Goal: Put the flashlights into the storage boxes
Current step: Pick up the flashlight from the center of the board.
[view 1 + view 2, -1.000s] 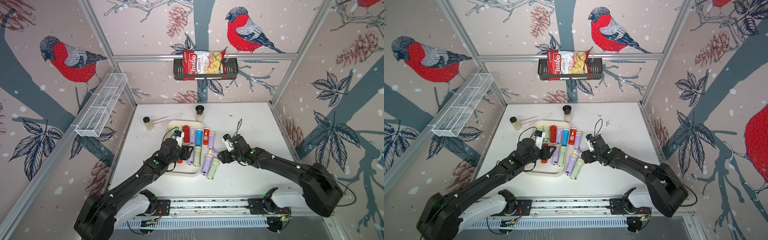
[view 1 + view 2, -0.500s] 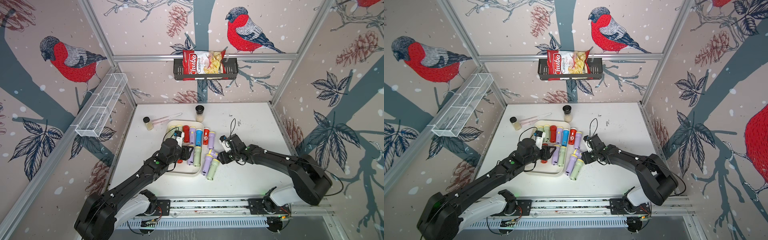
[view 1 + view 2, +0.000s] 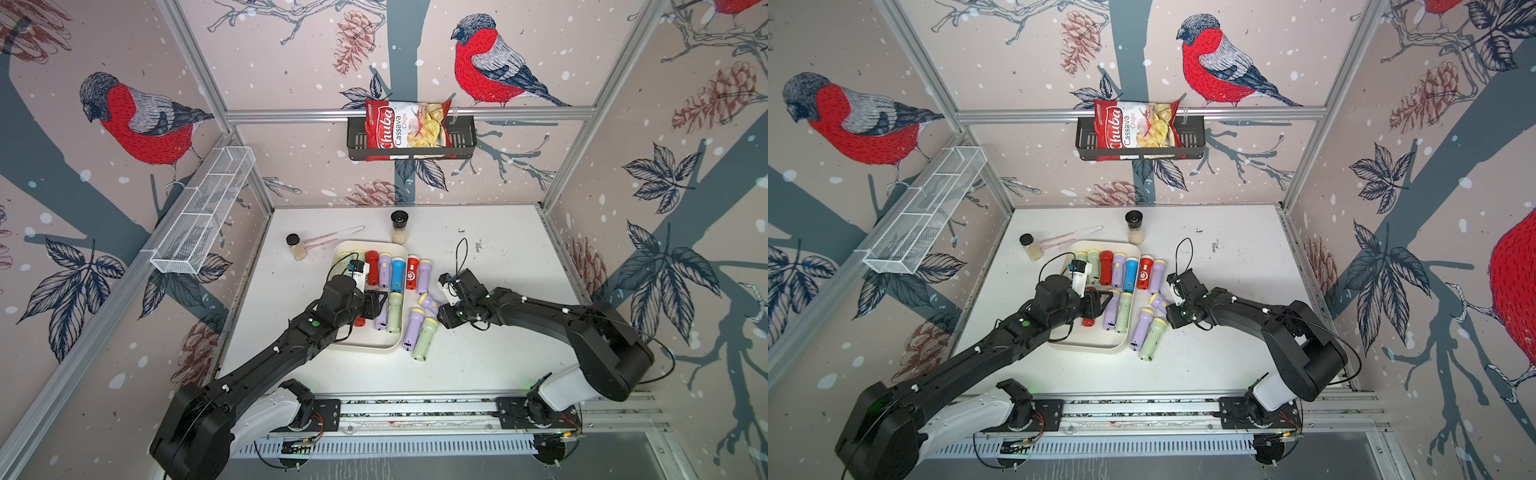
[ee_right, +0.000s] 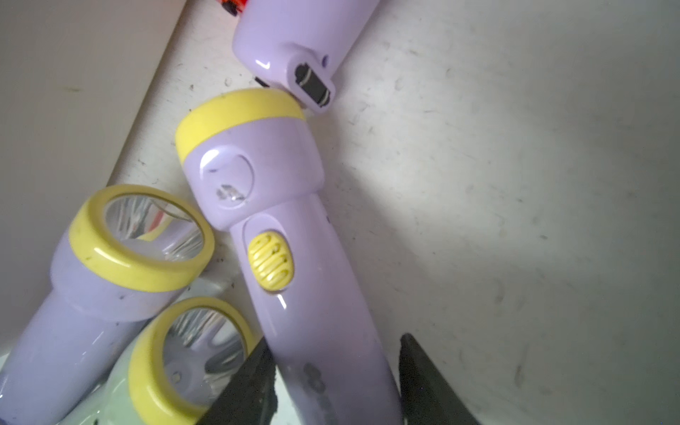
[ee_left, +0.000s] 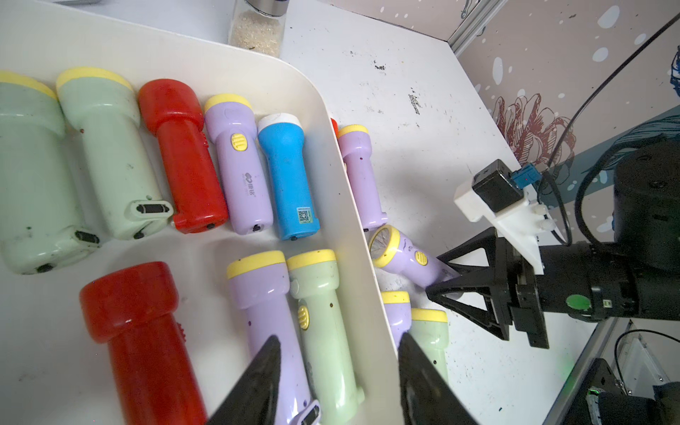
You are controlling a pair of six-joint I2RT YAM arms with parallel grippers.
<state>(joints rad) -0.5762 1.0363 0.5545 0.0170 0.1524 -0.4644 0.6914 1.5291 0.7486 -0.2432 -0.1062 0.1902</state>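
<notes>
Right end effector (image 5: 437,274) closes around lilac flashlight (image 5: 404,257) at its tail, butt hidden between the jaws; left end effector (image 5: 338,336) hangs part-open, empty, above tray (image 5: 353,206).

right gripper (image 5: 437,275): your jaws, wide a second ago, now close around the handle of the tilted lilac plastic flashlight with a yellow head (image 4: 290,228).
right elbow (image 3: 602,353): you now have it further in from the side wall (image 3: 673,249).

Centrally placed, a cream tray (image 3: 365,347) with flashlights (image 3: 397,274) in two rows; five more loose at its 3 o'clock. Among those, a tilted lilac flashlight (image 3: 428,301), its tail between the closing jaws of the right gripper (image 3: 441,314). Above the tray, the left gripper (image 3: 382,302).
</notes>
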